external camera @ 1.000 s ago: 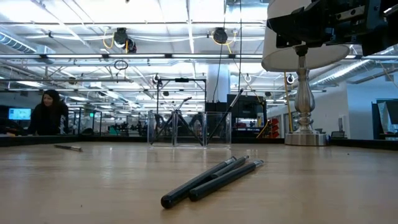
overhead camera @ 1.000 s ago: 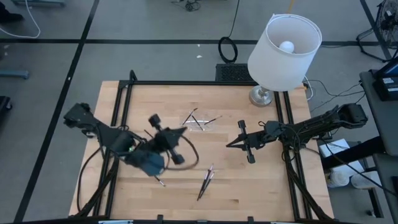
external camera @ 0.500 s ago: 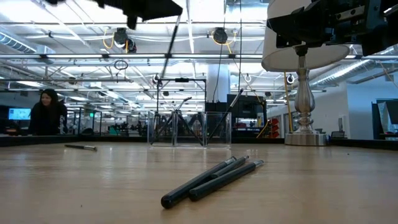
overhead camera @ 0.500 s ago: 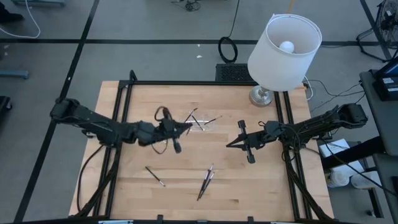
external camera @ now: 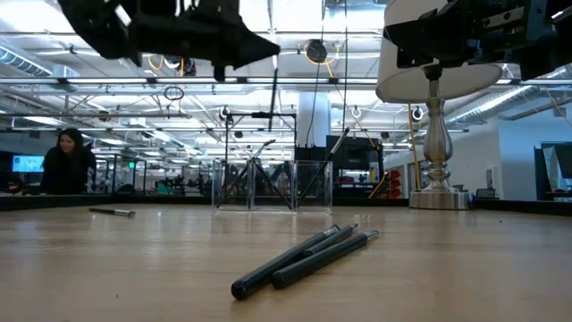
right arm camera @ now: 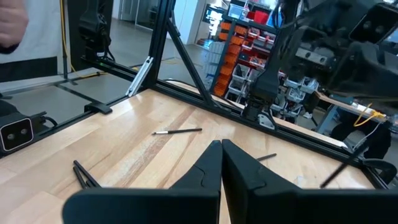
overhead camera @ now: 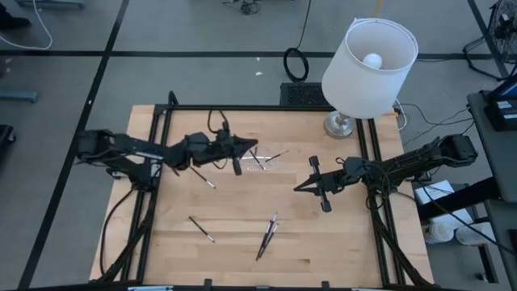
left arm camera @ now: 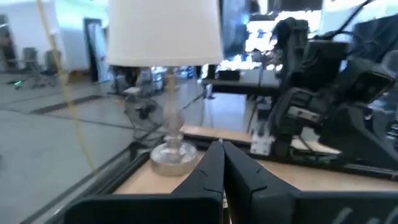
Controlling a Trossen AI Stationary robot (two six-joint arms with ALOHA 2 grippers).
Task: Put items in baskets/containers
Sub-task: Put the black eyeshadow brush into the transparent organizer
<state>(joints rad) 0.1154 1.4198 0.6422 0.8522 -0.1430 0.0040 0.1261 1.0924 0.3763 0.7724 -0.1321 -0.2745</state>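
Left arm reaches in from the left edge of the table [overhead camera: 339, 242], its gripper [overhead camera: 252, 147] up off the wood beside the clear container [external camera: 273, 185] near the back centre. In the low view a thin dark stick [external camera: 273, 97] hangs straight down from the gripper. I read the jaws as clamped on that stick; the left wrist view shows the two fingers [left arm camera: 211, 168] pressed together with no gap. Holding it upright by the top end makes sense to me: it can go into the container tip first.

Below the arm in the high view, a stick [overhead camera: 204, 179] lies on the wood, and another [overhead camera: 201, 229] lies nearer the front-left. Both well apart from the container, so they remain to be fetched.

Centre: the container already holds several sticks [overhead camera: 260, 156], leaning crossed against its walls. Three sticks [overhead camera: 267, 235] lie touching side by side near the front edge.

Right: the right gripper [overhead camera: 300, 187] waits over the table's right half, jaws closed on nothing, pointing toward the centre. I judge it parked clear so the left arm has room at the container. The lamp [overhead camera: 368, 58] stands at the back right corner, not part of the work.
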